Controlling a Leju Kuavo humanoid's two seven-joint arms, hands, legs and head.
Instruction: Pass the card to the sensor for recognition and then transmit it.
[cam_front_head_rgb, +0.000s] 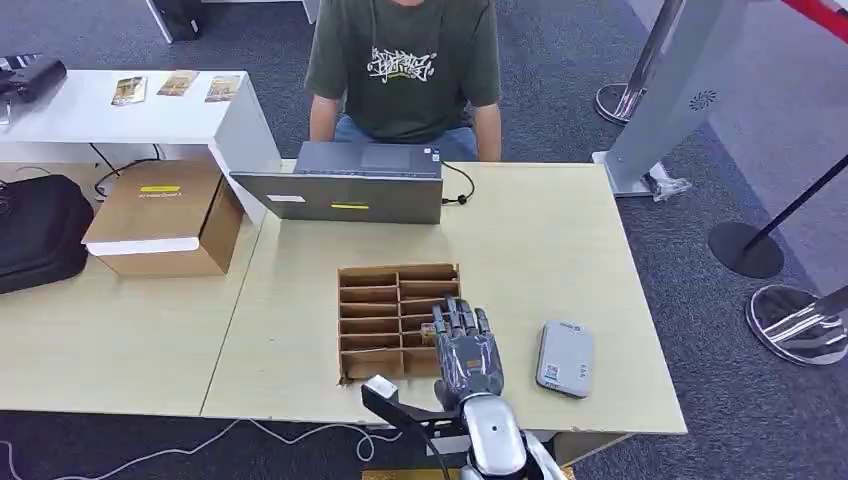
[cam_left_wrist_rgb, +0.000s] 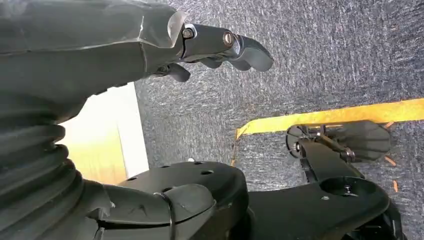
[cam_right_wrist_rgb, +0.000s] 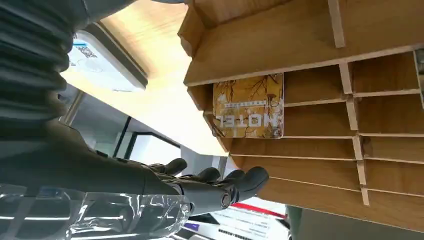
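A yellow-brown hotel card (cam_right_wrist_rgb: 248, 106) stands in a slot of the wooden divider box (cam_right_wrist_rgb: 300, 40). In the head view a sliver of the card (cam_front_head_rgb: 428, 328) shows in the box (cam_front_head_rgb: 385, 300) just left of my right hand (cam_front_head_rgb: 466, 346). That hand hovers over the box's right side with its fingers (cam_right_wrist_rgb: 220, 186) stretched out, a short way from the card and holding nothing. The grey card sensor (cam_front_head_rgb: 565, 358) lies flat on the table to the right of the hand, and its edge is the sensor (cam_right_wrist_rgb: 100, 60) in the right wrist view. My left hand (cam_left_wrist_rgb: 220, 47) hangs over the carpet, empty, fingers loosely bent.
A person (cam_front_head_rgb: 405, 70) sits behind a grey laptop (cam_front_head_rgb: 345, 185) at the table's far side. A cardboard box (cam_front_head_rgb: 165, 215) and a black bag (cam_front_head_rgb: 35, 230) sit on the left table. Several cards (cam_front_head_rgb: 180, 85) lie on a white table behind. Stanchion bases (cam_front_head_rgb: 745, 250) stand at the right.
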